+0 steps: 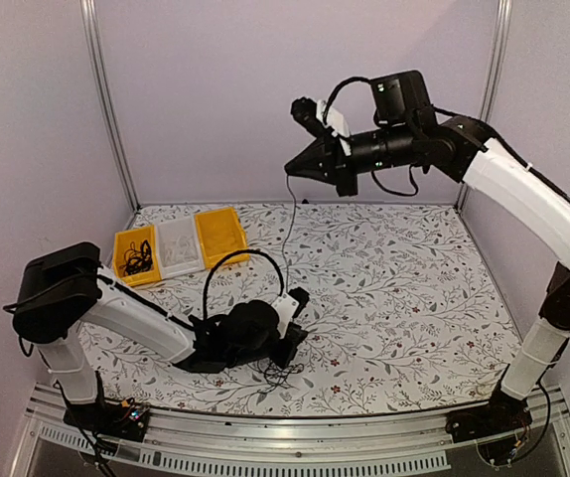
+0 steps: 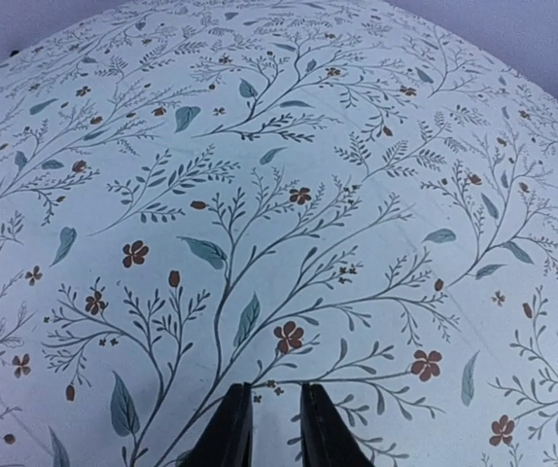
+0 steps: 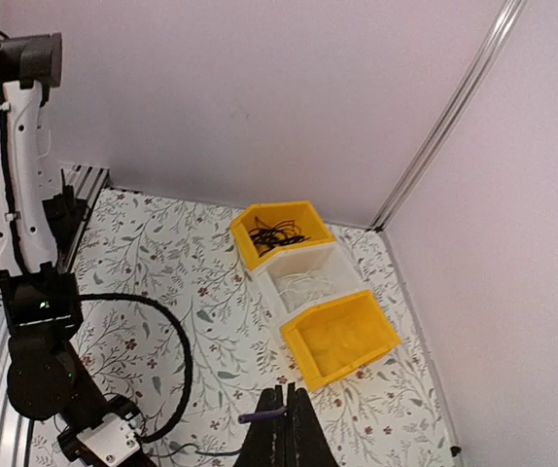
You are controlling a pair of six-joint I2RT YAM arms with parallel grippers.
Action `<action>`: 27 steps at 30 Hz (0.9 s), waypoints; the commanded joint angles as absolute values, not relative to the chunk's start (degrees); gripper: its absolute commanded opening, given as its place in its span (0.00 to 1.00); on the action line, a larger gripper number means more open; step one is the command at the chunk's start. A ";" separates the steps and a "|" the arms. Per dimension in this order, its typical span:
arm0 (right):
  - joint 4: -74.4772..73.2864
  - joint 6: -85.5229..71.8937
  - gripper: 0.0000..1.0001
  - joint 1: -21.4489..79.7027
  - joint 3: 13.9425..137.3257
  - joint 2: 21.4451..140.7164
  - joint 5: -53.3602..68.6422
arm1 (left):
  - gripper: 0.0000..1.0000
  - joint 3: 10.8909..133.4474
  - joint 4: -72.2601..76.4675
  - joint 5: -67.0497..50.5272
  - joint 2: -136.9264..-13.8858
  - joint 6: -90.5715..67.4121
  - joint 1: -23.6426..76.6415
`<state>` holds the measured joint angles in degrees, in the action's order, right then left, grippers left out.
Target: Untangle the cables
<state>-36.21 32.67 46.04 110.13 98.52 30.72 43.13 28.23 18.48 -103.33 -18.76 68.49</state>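
Observation:
One thin black cable [image 1: 291, 229] hangs slack from my right gripper [image 1: 295, 167], which is raised high over the back of the table. It runs down toward my left gripper [image 1: 293, 343], low on the table. A small loose tangle of cables [image 1: 280, 374] lies just in front of that gripper. In the right wrist view my right gripper [image 3: 289, 404] is shut on the cable, whose dark plug end [image 3: 260, 415] sticks out to the left. In the left wrist view my left gripper [image 2: 276, 394] shows a narrow gap with nothing visible in it.
Three bins stand in a row at the back left: a yellow bin [image 1: 136, 253] holding black cables [image 3: 279, 233], a white bin [image 1: 179, 246] and another yellow bin [image 1: 221, 236]. The left arm's thick black hose [image 1: 245, 260] loops above the floral tablecloth [image 1: 394, 298].

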 commanded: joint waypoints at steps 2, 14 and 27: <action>-37.59 33.98 0.00 39.99 127.18 94.37 29.33 | 0.12 44.38 25.59 15.00 -104.55 -19.08 65.62; -36.45 38.68 0.00 38.27 142.65 94.11 17.64 | 0.09 45.14 25.23 6.43 -106.75 -21.01 59.16; -38.55 39.46 0.00 38.26 115.63 87.50 25.51 | 0.48 40.43 27.18 16.13 -88.73 -19.70 63.98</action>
<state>-36.62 39.46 38.46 120.77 90.54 21.26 41.50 26.04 9.72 -95.29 -19.75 62.22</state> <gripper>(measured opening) 0.011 0.449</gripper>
